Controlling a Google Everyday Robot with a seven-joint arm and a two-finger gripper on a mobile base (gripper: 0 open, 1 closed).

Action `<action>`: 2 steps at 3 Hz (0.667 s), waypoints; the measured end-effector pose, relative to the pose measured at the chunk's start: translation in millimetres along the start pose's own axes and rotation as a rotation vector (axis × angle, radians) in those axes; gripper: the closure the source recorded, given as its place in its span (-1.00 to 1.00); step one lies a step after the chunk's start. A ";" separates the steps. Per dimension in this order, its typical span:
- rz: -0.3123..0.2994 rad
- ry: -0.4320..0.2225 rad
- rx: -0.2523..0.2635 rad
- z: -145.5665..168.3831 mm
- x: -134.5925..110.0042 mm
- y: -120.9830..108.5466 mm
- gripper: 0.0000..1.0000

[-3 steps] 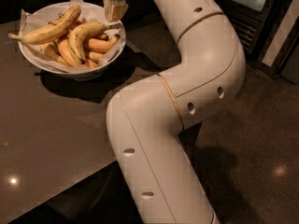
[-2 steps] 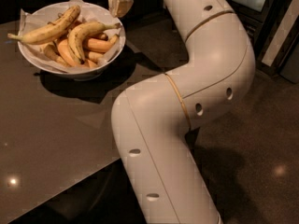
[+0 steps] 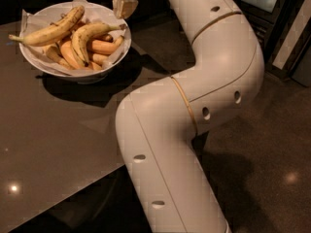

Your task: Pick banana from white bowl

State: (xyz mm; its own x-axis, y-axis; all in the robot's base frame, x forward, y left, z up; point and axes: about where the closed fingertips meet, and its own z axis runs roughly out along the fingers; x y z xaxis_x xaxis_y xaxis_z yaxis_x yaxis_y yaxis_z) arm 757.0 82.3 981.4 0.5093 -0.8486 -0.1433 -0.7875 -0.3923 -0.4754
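The white bowl (image 3: 33, 58) stands on the dark table at the upper left, lined with crinkled white paper. The curved, speckled yellow banana (image 3: 86, 35) lies in the middle of it, its stem pointing toward the right rim. A longer, nearly straight banana (image 3: 51, 29) lies across the top left, and stubby orange-toned bananas (image 3: 104, 46) lie underneath. My gripper (image 3: 124, 5) hangs at the top edge of the view, just above the bowl's right rim and the curved banana's stem, and holds nothing that I can see.
My thick white arm (image 3: 194, 106) bends through the middle and right of the view and hides the table's right edge. The dark glossy table (image 3: 53, 130) spreads to the lower left. A dark floor and cabinet (image 3: 286, 38) lie to the right.
The arm's elbow has swung to the right and its upper link has shifted right too. The gripper has stayed over the bowl's right rim. The bananas have not moved.
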 end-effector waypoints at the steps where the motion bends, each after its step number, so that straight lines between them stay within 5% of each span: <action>1: 0.000 0.000 0.000 0.0 0.0 0.0 -0.74; 2: 0.000 0.000 0.000 0.0 0.0 0.0 -1.00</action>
State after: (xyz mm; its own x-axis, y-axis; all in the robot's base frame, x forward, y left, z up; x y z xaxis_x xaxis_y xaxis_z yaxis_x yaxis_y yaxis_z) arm 757.0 82.4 981.3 0.5093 -0.8486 -0.1434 -0.7874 -0.3923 -0.4755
